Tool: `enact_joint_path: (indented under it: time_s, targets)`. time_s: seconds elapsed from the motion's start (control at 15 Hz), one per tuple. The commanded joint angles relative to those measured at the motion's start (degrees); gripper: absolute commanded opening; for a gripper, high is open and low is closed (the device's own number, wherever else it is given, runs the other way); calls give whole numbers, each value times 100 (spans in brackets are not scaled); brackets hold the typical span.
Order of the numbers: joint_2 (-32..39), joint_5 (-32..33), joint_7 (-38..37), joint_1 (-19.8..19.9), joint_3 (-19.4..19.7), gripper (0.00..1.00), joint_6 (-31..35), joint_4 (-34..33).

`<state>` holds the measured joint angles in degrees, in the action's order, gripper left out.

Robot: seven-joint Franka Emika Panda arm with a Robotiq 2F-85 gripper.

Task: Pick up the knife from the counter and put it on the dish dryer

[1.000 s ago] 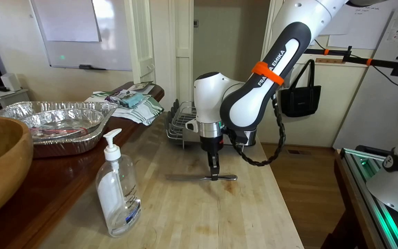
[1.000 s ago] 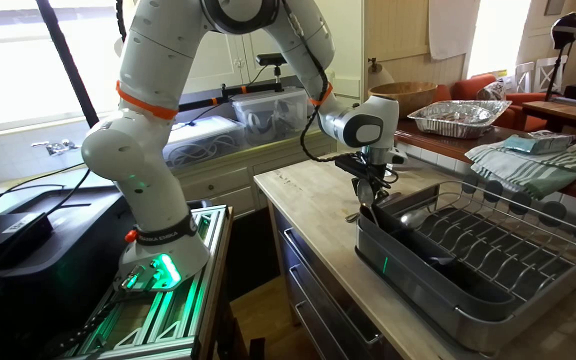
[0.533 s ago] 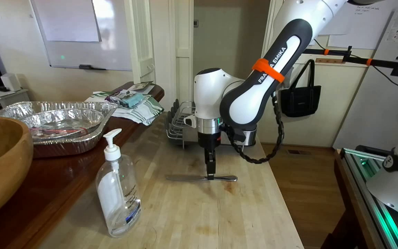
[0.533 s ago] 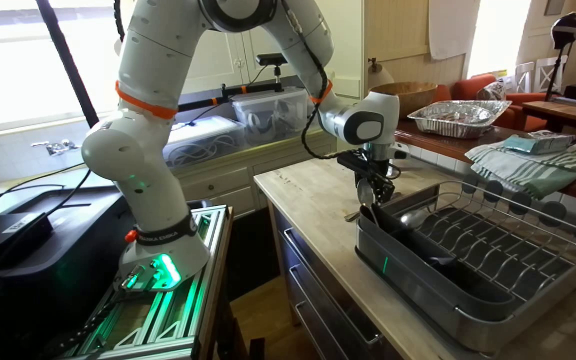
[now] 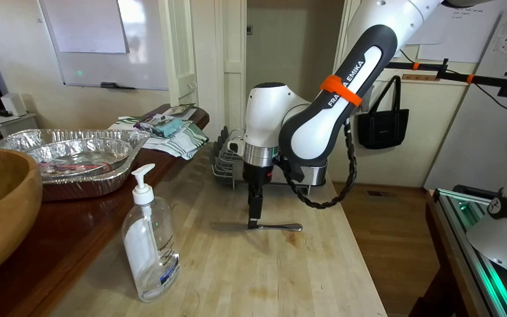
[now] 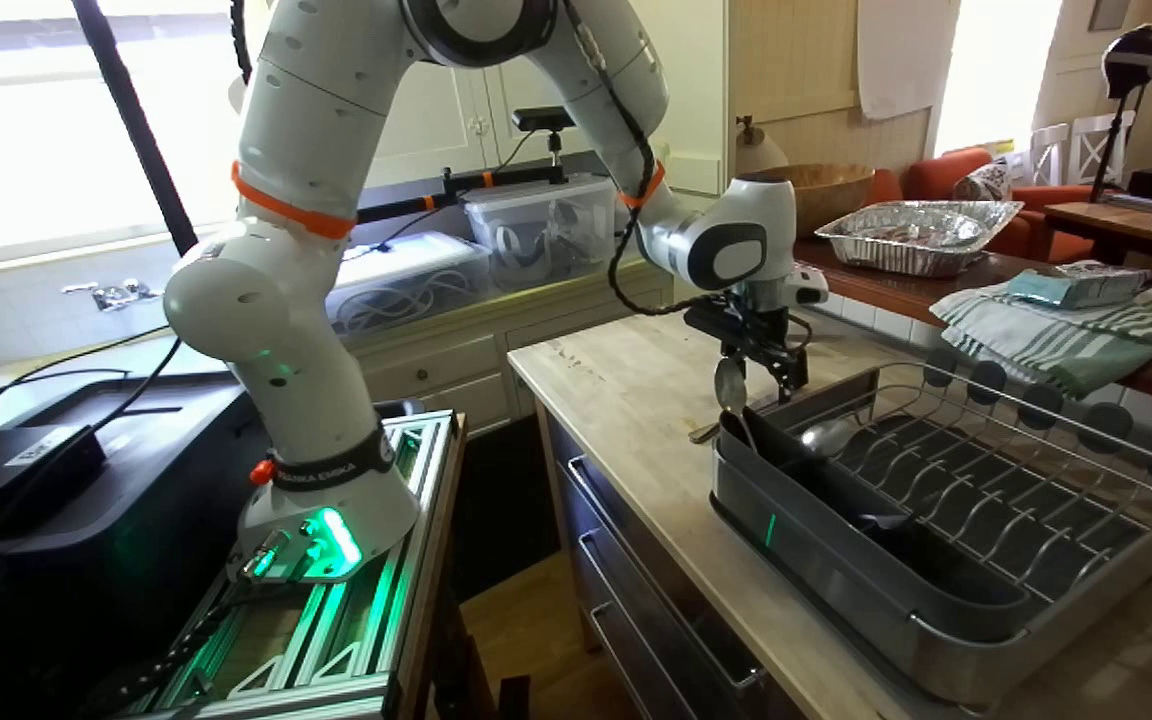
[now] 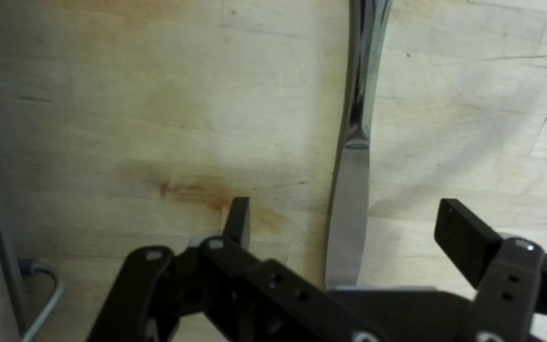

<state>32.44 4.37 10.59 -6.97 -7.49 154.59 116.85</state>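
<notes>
We have the pincer (image 7: 344, 213) spread wide, low over the butcher-block worktop (image 5: 280, 273), jaws either side of the table knife (image 7: 357, 147), which lies flat beneath. We also see the wire dish rack (image 6: 1016, 662) near the pincer, clear pump bottle (image 5: 151, 251) apart from it.

The knife (image 7: 358, 133) was silvery, the surface (image 5: 288, 273) pale with brown blotches, the hand (image 7: 344, 219) black, the dish dryer (image 6: 966, 660) silver and grey, the cloth (image 6: 1036, 330) white striped green
</notes>
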Motion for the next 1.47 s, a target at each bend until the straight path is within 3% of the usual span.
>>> enact_joint_path:
  time_s: [0.0,0.4,0.67,0.8,0.87,0.93,1.0,1.4]
  targets:
    - [272,30,27,25,-69,100,473,-131]
    - [575,46,2,33,-102,97,1157,-256]
    - [785,53,20,47,-129,100,1284,-419]
    - [875,47,41,68,-164,96,1298,-503]
    - [917,45,50,78,-184,90,1294,-543]
    - [954,44,66,90,-209,75,1283,-584]
    - [992,42,76,97,-228,72,1282,-625]
    - [1079,23,153,166,-322,25,1254,-778]
